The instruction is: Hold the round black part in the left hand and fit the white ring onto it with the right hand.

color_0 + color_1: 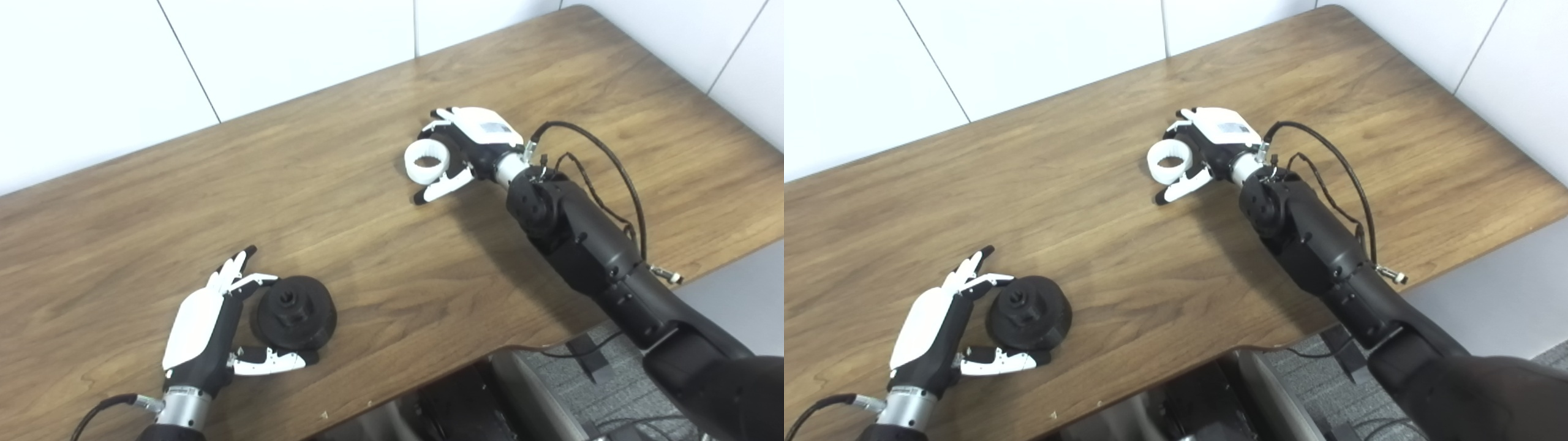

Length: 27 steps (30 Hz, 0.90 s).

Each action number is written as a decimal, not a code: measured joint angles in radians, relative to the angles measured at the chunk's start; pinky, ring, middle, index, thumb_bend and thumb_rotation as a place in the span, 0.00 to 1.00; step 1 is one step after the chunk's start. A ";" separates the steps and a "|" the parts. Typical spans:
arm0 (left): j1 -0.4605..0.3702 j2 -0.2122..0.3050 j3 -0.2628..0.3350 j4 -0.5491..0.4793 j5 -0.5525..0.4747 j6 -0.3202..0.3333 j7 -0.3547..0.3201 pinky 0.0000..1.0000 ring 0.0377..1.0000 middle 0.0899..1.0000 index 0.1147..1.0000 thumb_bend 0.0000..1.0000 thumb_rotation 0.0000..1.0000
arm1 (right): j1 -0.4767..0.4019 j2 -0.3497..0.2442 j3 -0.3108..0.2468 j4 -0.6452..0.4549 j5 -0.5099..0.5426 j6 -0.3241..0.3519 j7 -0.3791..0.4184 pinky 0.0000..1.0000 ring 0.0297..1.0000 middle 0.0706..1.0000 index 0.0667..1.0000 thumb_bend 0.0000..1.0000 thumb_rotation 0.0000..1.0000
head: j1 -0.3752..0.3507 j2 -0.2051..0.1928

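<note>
Item one, nearest: left hand (199, 334), arm entering at the bottom left corner, palm turned toward the round black part (296, 313). Its fingers (234, 267) are spread open, thumb lying low along the near side of the part and the rest raised at its far left edge; contact cannot be told, and nothing is gripped. Item two: round black part, a stepped disc with a raised central hub, lying flat on the wooden counter (367, 245) near its front edge, cupped loosely by the left hand. Item three, farther back and to the right: right hand (468, 150), on a black forearm with looped cables that comes in from the bottom right. Its fingers are open around the white ring (427, 162), thumb below and the others above, the ring's opening facing upward. Ring and black part sit well apart. Item four, farthest: white tiled wall (275, 49) behind the counter.
</note>
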 measured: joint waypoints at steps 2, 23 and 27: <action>0.000 0.000 0.000 0.000 0.000 0.000 -0.001 1.00 1.00 1.00 0.57 1.00 0.34 | 0.004 0.007 -0.002 0.001 0.008 -0.028 -0.036 0.99 0.96 0.90 0.50 0.60 0.20 | 0.000 0.000; 0.000 0.000 0.000 -0.003 0.003 0.004 -0.002 1.00 1.00 1.00 0.57 1.00 0.34 | 0.024 0.029 -0.007 0.030 0.025 -0.127 -0.196 1.00 0.93 0.81 0.45 0.52 0.14 | 0.014 0.015; 0.000 0.000 0.000 -0.004 0.004 0.009 -0.003 1.00 1.00 1.00 0.58 1.00 0.35 | 0.030 0.029 -0.008 0.025 0.025 -0.128 -0.202 1.00 0.93 0.81 0.45 0.52 0.14 | 0.017 0.020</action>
